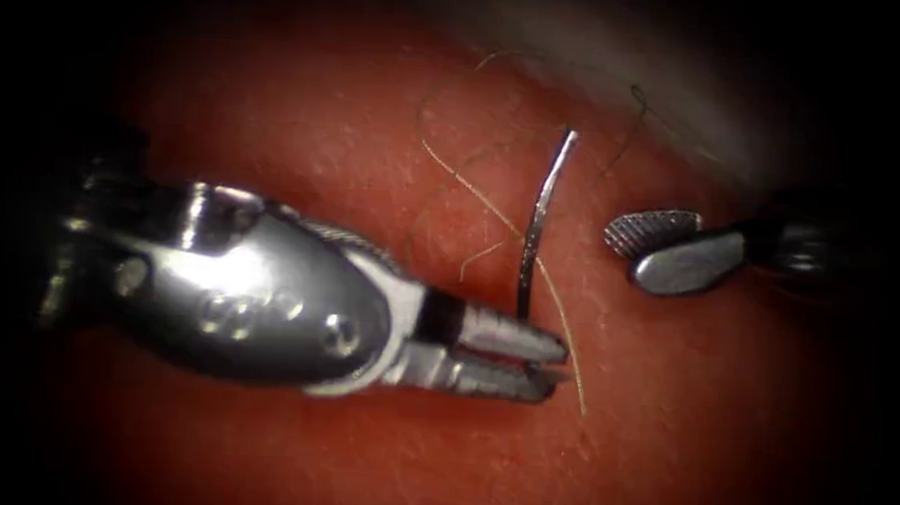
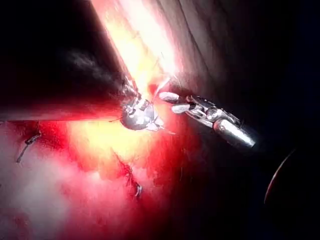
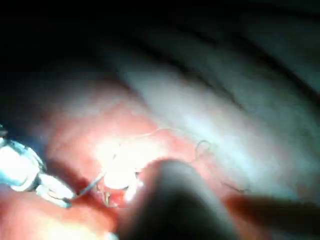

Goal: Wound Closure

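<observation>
— What's under my scope?

— The biggest thing is the reddish, finely pored slab of pork tissue (image 1: 305, 108); I can't make out the cut from here. Over it, from the left, comes my left claw (image 1: 556, 364), a broad polished steel head narrowing to two short ribbed jaws. They're closed together on the lower end of the curved, thin steel needle (image 1: 539, 221).

— So the needle's out of the tissue?

— As far as I can see, yes. It rises from those jaws in a shallow arc, its upper tip free above the surface, and I see no part of it buried.

— And your right claw?

— My right claw (image 1: 642, 251) lies just to the right of the needle, near but not touching it. Its jaws are parted, one ribbed face turned up, and hold nothing.

— The thread?

— The fine pale thread (image 1: 472, 188) loops loosely over the tissue left of the needle, and one strand trails down past the left jaws.
</observation>
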### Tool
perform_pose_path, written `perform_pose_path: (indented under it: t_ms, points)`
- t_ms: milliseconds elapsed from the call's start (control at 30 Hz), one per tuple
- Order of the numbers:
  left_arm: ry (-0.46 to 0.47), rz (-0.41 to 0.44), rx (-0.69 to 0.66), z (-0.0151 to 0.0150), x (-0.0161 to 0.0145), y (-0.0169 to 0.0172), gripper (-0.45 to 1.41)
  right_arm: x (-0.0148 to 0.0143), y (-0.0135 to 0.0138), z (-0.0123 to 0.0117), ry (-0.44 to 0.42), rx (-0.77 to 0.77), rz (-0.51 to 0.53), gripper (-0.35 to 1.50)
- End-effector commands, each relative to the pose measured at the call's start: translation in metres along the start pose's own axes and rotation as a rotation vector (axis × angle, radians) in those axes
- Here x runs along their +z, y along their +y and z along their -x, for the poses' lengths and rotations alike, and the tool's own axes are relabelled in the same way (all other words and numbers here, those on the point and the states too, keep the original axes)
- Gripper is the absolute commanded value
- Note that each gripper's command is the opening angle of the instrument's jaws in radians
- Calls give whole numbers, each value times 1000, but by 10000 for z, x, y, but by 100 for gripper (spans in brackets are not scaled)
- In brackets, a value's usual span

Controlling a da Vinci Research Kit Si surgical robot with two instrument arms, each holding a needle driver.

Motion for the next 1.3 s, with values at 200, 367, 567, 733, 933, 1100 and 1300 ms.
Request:
perform_pose_path:
  t_ms: [200,367,567,733,933,1100,1300]
  points:
    - [45,-53,81,3,8,1,-35,27,17,1,65,123,-76,123]
    - [72,-116,112,8,5,-2,-35,27,30,1,187,160,-83,123]
    - [68,-134,107,15,4,-4,-35,30,31,2,280,212,-127,123]
    - [64,-141,107,18,5,-3,-35,39,28,6,244,210,-140,123]
    - [59,-145,106,19,7,-2,-35,57,24,12,253,209,-137,123]
    - [58,-146,106,19,7,-1,-35,63,23,12,258,210,-135,125]
    - [58,-146,106,19,8,0,-35,68,20,4,268,214,-135,120]
